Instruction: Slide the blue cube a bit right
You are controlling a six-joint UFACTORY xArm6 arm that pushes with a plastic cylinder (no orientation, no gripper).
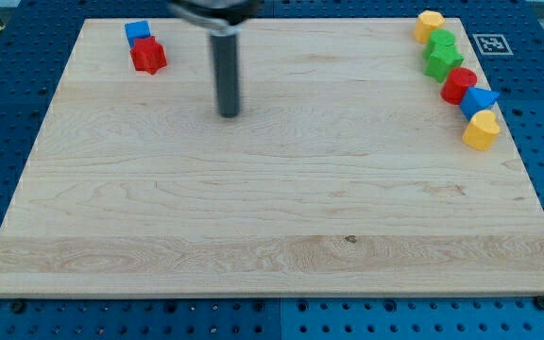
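The blue cube [138,31] sits near the board's top left corner, touching a red star-shaped block [148,57] just below and right of it. My tip [229,113] is on the board to the right of and below both blocks, well apart from them. The rod rises from the tip to the view's top edge.
A chain of blocks runs down the board's top right edge: a yellow block [430,24], two green blocks [441,55], a red cylinder [458,85], a blue triangular block [481,99] and a yellow heart [481,130]. The wooden board [272,227] lies on a blue perforated table.
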